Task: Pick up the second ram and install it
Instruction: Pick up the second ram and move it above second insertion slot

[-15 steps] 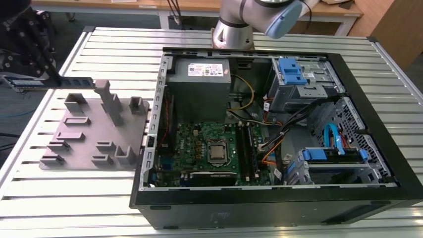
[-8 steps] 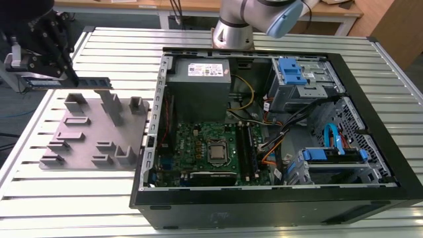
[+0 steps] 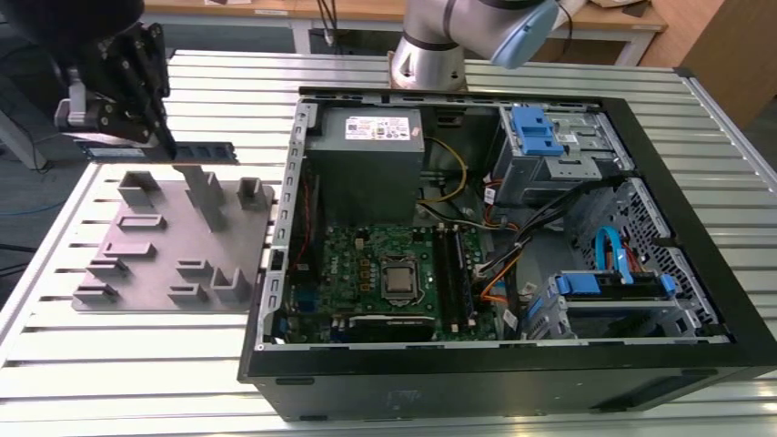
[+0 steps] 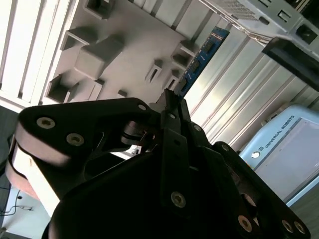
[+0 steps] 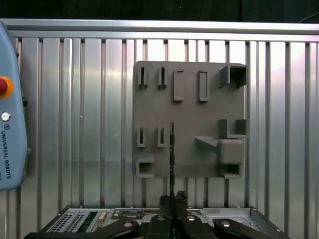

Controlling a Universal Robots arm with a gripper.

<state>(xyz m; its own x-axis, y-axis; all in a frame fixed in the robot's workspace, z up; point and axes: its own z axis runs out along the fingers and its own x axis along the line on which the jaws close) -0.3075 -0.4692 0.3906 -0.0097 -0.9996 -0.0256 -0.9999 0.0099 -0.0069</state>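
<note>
pinching the long, thin blue-green ram stick in the black claw above the grey plastic fixture plate, at ten o'clock from the open black computer case in the exterior view.

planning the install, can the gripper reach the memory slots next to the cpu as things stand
Probably yes: the case lies open on top and the memory slots look uncovered. The gripper, shut on the second ram, is off over the fixture plate. Cables close beside the slots could crowd it.
</note>
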